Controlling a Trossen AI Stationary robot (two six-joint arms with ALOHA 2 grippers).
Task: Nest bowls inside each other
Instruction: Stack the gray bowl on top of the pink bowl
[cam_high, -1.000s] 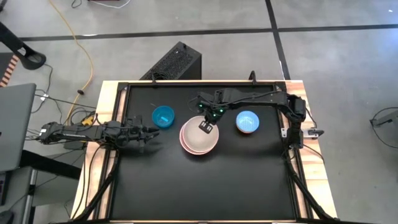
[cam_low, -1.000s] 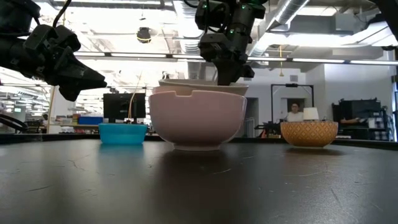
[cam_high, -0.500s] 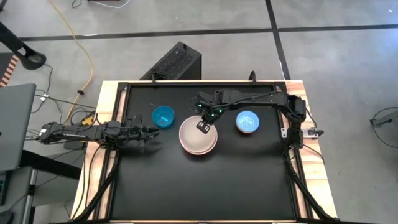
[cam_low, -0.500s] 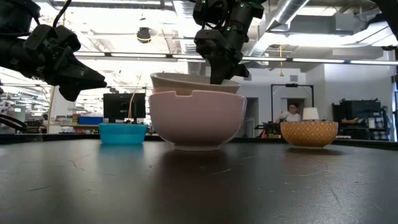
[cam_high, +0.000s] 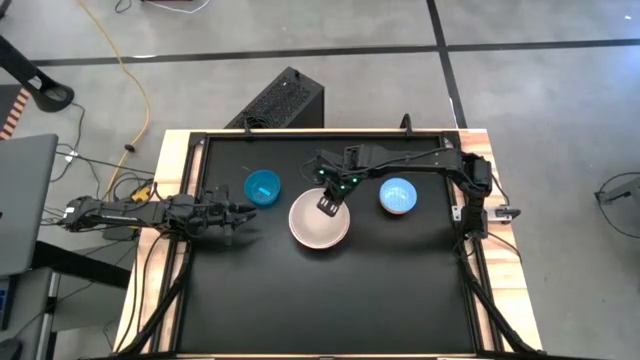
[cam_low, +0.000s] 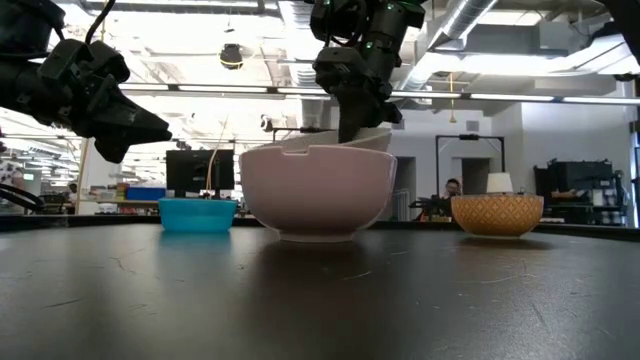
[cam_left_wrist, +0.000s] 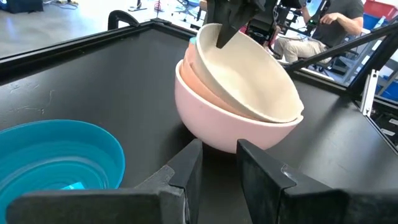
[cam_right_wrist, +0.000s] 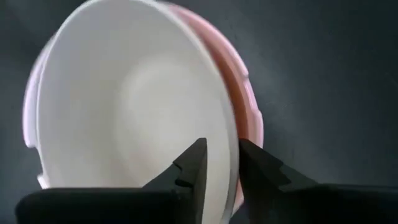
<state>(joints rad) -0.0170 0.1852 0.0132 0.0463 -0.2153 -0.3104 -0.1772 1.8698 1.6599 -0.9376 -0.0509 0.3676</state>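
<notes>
A cream-white bowl (cam_left_wrist: 249, 81) lies tilted inside the pink bowl (cam_low: 315, 195), which stands on the black table at its middle. My right gripper (cam_right_wrist: 221, 165) hovers over their far rim, open, slanting down, with the cream bowl's rim between its fingers. A teal bowl (cam_high: 263, 187) stands to the left. A light blue bowl (cam_high: 398, 196) with a reddish outside (cam_low: 497, 213) stands to the right. My left gripper (cam_left_wrist: 217, 165) waits level at the table's left, near the teal bowl, a narrow gap between its fingers. My right gripper has one finger inside and one outside the cream bowl's far rim (cam_right_wrist: 231, 146), coming from above at a slant. I cannot tell whether either finger touches the rim. The bowl rests in the pink bowl, its right side higher (cam_low: 375, 135).
The table has a raised black frame (cam_high: 300, 134) and wooden side strips. A dark box (cam_high: 280, 100) sits on the floor beyond the far edge. Bare tabletop spreads over the whole near half (cam_high: 320, 300). A person sits in the room behind (cam_left_wrist: 323, 25).
The cream bowl has sunk from above the pink bowl's rim down into it. It has also shifted from off-centre to nearly concentric with the pink bowl. My right gripper has stayed over the far rim.
</notes>
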